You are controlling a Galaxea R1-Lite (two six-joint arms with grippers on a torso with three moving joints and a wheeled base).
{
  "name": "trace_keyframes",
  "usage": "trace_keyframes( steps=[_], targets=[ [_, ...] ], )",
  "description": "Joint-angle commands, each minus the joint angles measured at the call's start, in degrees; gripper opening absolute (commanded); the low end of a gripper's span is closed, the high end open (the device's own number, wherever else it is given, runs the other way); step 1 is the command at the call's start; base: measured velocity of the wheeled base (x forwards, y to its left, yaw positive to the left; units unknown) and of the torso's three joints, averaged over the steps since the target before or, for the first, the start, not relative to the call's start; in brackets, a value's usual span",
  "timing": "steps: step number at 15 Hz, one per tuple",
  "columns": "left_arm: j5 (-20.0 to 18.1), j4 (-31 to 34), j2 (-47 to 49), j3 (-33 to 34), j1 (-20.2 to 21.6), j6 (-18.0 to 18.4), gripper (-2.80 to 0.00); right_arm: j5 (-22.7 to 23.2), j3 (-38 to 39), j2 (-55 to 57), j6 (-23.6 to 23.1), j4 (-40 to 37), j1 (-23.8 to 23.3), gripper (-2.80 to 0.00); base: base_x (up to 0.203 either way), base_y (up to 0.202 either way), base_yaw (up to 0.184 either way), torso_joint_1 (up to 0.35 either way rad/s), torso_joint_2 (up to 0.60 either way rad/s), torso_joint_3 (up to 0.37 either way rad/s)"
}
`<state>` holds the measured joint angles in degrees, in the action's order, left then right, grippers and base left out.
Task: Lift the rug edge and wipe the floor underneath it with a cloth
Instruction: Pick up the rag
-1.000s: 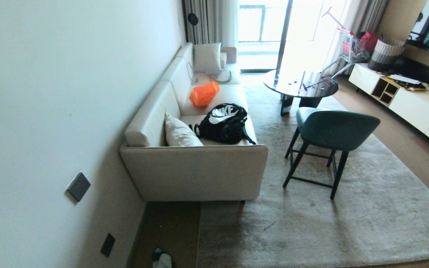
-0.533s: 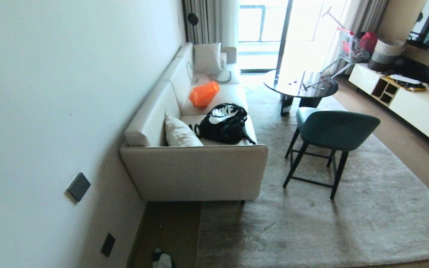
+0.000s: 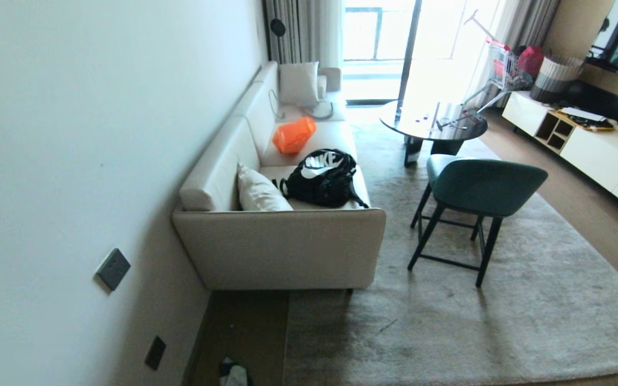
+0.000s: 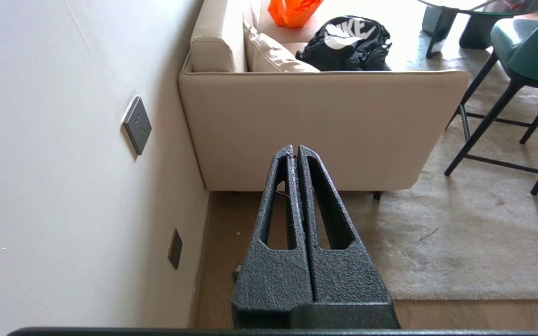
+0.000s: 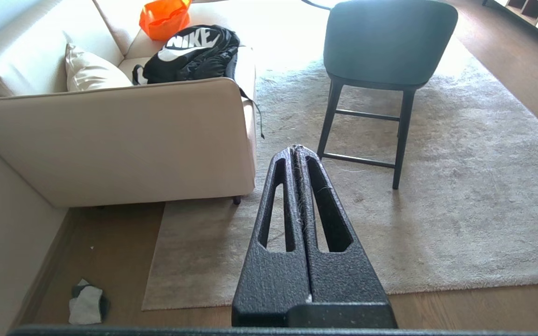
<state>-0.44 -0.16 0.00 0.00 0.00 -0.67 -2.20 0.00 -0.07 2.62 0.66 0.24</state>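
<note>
One plush pale rug (image 5: 437, 210) lies flat, its straight rug edge (image 5: 150, 275) on the smooth brown plank floor (image 5: 110, 233). One small crumpled cloth (image 5: 86, 303) rests beside it, near the wall. Both black textured end effectors, left (image 4: 295, 148) and right (image 5: 300, 148), are fully closed and empty. Nothing has changed from the earlier frame.

Brown wood-plank floor (image 5: 110, 233) carries a large grey-beige rug (image 5: 437, 224), its straight edge (image 5: 154, 261) and square corner near the wall. On the rug stand a teal chair (image 3: 475, 187) and a round dark table (image 3: 432, 126); the beige sofa (image 3: 287, 246) overlaps it. A small crumpled cloth (image 5: 86, 304) lies on bare planks beside the skirting
</note>
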Motion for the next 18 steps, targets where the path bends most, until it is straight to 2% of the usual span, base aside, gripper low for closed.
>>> trace_keyframes(
  steps=[1, 18],
  targets=[
    [0.0, -0.1, 0.0, 0.0, 0.0, 0.0, -2.8, 0.0, 0.0, 0.1, 0.0, 0.0, 0.0, -2.8, 0.0, 0.0, 0.0, 0.0, 0.0, 0.0],
    [0.0, 0.0, 0.0, 0.0, 0.0, 0.0, -2.8, 0.0, 0.0, 0.1, 0.1, 0.0, 0.0, -2.8, 0.0, 0.0, 0.0, 0.0, 0.0, 0.0]
  ],
)
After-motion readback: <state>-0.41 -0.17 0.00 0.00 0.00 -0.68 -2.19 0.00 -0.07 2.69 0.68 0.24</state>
